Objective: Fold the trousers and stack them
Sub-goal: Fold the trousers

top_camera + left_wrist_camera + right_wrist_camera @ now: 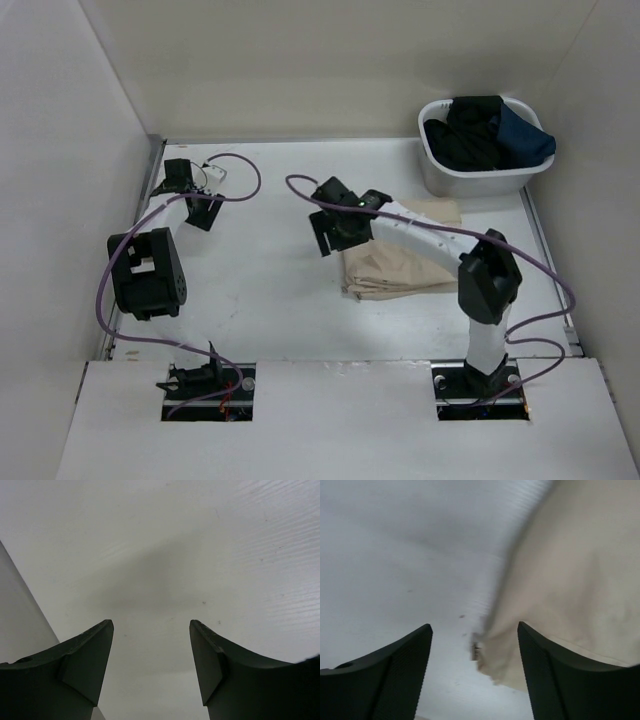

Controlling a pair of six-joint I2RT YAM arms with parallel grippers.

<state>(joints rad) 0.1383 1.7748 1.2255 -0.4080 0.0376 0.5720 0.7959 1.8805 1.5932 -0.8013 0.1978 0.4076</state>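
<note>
So the trousers (395,272) are a beige bundle folded into a rough, slightly rumpled rectangle. They lie flat on the white table (270,290), right of centre, just in front of the grey tub (440,178) that holds the dark clothes. The right gripper (335,228) hangs over the bundle's left edge with its jaws spread wide and nothing in them; in the wrist view the cloth's corner (580,580) sits soft and creased beside one finger. The left gripper (151,623) is also wide open and empty, over bare table at the far left, well apart from the trousers.
</note>
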